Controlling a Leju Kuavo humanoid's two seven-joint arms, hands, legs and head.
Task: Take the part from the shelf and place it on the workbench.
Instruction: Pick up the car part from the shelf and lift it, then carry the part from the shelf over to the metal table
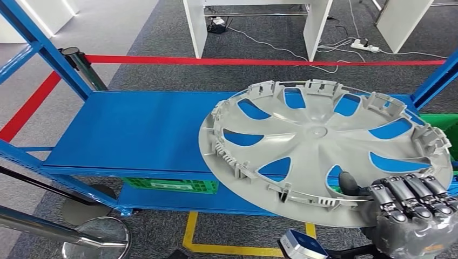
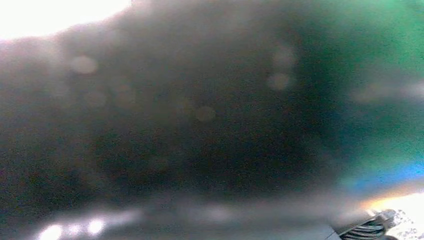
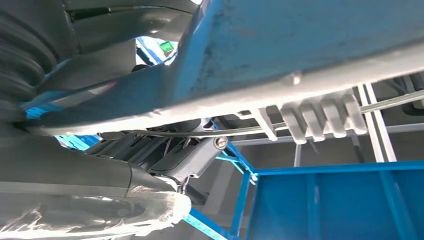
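We see the part (image 1: pixel 324 148), a grey wheel cover lying inner side up, tilted over the right end of the blue shelf (image 1: pixel 140 135). Its near rim overhangs the shelf's front edge, and its far rim reaches close to the shelf's back edge. Blue shows through its spoke openings.

Our right hand (image 1: pixel 408 208) grips the part at the near rim, at the shelf's right front corner: dark fingers (image 1: pixel 405 191) lie curled over the top of the rim, pressed side by side, and the thumb (image 1: pixel 351 183) pokes up through one spoke opening, so the rim is pinched between them. In the right wrist view the rim (image 3: pixel 310 85) runs across with its clips (image 3: pixel 320 117) hanging from it, our fingers (image 3: pixel 185 155) just under it, and the blue shelf frame (image 3: pixel 340 200) beyond.

Left of the part, the shelf top is bare blue sheet out to its left upright (image 1: pixel 46 48). A green crate (image 1: pixel 170 185) sits under the shelf's front edge. Behind the shelf a red belt (image 1: pixel 259 61) runs across over grey carpet, with white furniture legs (image 1: pixel 197 27) farther back. A yellow floor line (image 1: pixel 190 232) lies in front of the shelf, and a chrome post base (image 1: pixel 97 237) stands off its left front corner.

The left wrist view is a dark blur; we cannot tell how our left fingers stand.
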